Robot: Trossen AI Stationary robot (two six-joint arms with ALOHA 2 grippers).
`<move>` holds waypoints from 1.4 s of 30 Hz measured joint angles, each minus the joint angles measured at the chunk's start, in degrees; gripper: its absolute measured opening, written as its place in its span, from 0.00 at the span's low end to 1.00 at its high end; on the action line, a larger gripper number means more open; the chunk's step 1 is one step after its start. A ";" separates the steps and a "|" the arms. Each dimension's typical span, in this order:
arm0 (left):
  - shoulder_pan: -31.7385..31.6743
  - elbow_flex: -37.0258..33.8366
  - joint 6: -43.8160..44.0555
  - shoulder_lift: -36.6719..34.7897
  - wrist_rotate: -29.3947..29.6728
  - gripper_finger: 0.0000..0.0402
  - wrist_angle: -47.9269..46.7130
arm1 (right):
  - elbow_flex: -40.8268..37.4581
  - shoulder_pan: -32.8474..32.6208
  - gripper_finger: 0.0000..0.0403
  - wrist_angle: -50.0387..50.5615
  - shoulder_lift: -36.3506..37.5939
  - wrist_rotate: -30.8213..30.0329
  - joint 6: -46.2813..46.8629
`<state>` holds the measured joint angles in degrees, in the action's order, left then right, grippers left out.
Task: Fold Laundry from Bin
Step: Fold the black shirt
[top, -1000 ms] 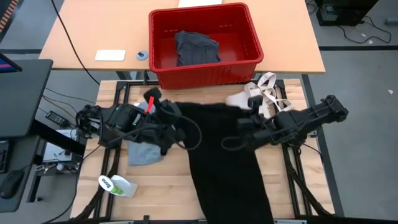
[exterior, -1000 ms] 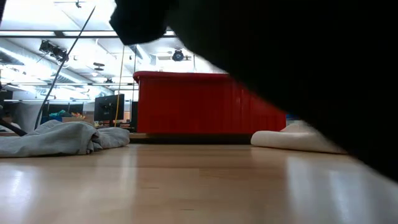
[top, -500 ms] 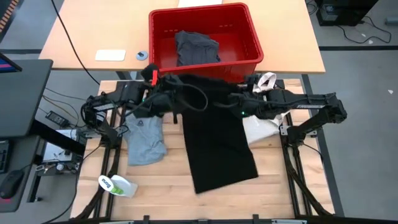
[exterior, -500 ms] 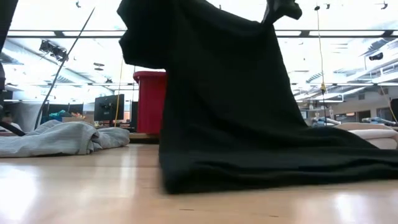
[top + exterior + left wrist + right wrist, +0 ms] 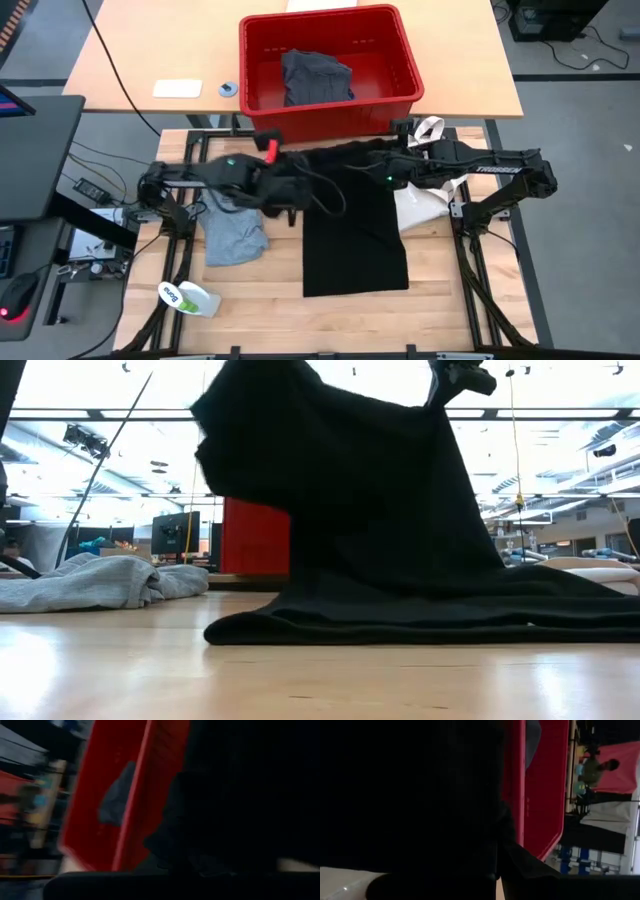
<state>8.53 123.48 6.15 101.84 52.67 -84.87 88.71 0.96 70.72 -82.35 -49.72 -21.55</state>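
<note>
Nearest, low-centre of the high view: the black garment lies w/ its bottom half flat on the wooden table, top half lifted toward the bin. In the low view it hangs as a dark curtain, hem pooled on the boards in soft folds. So: limp, light, drapes freely, no stiffness, prob. slides easily on the smooth wood. It'll sag between grip pts; best held at the two upper corners or shoulder seams, kept taut.

Mid-frame: left gripper is clamped on the garment's upper left edge; right gripper likewise pinches the upper right edge. Both wrist views are filled w/ black cloth right at the fingers, which fits a pinch hold on each side.

Left of centre: the light grey T-shirt is crumpled on the table, apart from the black one. Right of centre: a cream tote bag, partly under the right arm.

Far, top centre: the red bin on the tan desk, w/ one grey garment in it, not yet taken out.
</note>
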 joint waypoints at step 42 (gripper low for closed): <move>-2.09 -33.60 -37.13 -8.89 -11.40 0.02 51.53 | -8.10 -19.01 0.02 12.88 1.78 11.74 31.80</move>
<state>6.44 89.88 -30.98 92.95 41.27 -33.34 80.60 -18.05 83.60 -80.57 -37.99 10.25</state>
